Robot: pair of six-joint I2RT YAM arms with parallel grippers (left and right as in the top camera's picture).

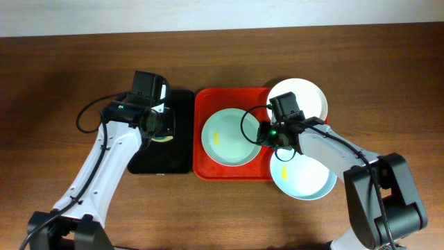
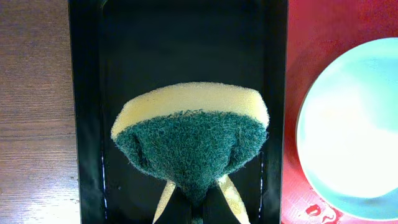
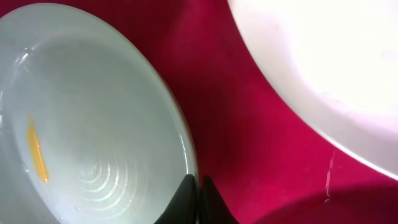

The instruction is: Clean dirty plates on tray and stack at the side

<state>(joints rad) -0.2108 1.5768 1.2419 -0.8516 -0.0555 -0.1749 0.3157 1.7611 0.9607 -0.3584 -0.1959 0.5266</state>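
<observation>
The pale green plate [image 1: 225, 135] lies in the red tray [image 1: 201, 167] and has a yellow smear [image 3: 35, 152]. My right gripper [image 1: 266, 132] is shut on its right rim; in the right wrist view the fingers [image 3: 199, 183] pinch the edge of the plate [image 3: 93, 124] above the tray floor [image 3: 249, 137]. The white plate [image 1: 305, 94] sits at the tray's far right corner and also shows in the right wrist view [image 3: 329, 68]. The pale blue plate [image 1: 302, 180] lies at the near right, overlapping the tray's edge. My left gripper [image 2: 198, 186] is shut on a yellow and green sponge [image 2: 193, 130].
The sponge hangs over a narrow black tray [image 1: 180, 160] left of the red tray; the black tray also shows in the left wrist view [image 2: 87, 124]. Brown wooden table lies all round. The green plate's edge shows in the left wrist view [image 2: 348, 130].
</observation>
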